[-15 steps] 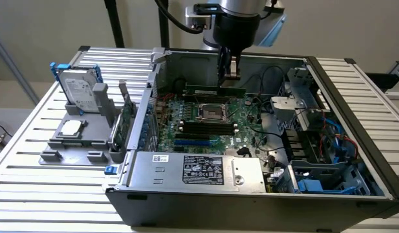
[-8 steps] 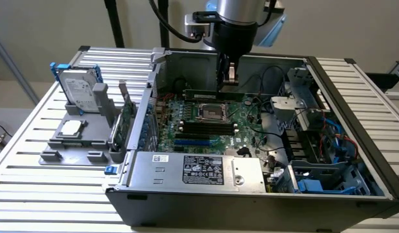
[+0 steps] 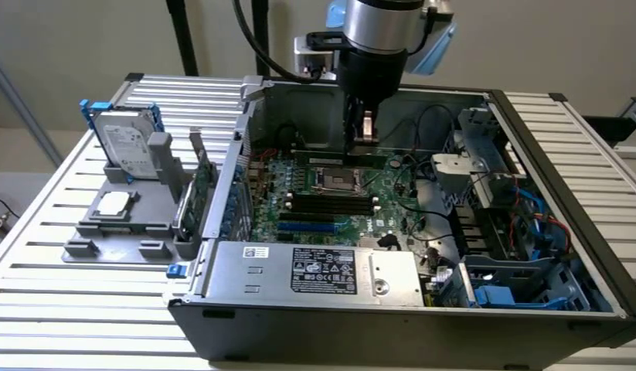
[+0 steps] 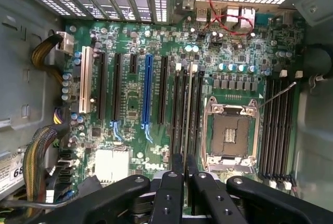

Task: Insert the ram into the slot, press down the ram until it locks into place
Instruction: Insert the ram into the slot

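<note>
The hand (image 3: 364, 137), closed narrowly on the ram (image 3: 333, 160), is held vertical so the stick is aligned edge-down with its memory slot (image 4: 178, 115).

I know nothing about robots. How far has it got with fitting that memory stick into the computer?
Done: the ram is clamped in the gripper, inside the open case. In hand: it is lined up lengthwise with the black slots beside the processor socket. Left: I cannot tell whether its edge has entered a slot, and nothing shows it pressed down and locked.
</note>
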`<action>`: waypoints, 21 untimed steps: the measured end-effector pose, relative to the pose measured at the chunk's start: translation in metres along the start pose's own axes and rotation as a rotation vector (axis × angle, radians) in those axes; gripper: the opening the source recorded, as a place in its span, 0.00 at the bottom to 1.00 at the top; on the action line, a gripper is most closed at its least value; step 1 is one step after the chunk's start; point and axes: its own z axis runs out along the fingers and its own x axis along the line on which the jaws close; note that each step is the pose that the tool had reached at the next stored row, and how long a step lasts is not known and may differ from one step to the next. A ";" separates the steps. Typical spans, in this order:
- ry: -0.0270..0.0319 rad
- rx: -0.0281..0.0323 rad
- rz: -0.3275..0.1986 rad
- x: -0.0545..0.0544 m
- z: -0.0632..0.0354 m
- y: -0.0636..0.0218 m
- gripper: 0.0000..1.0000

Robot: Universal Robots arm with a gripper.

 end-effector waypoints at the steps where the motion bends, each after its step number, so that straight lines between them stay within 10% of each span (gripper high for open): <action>1: 0.0000 0.0000 0.000 0.000 0.0018 -0.0001 0.13; 21: 0.0001 0.0000 0.000 0.004 0.0381 -0.0011 0.13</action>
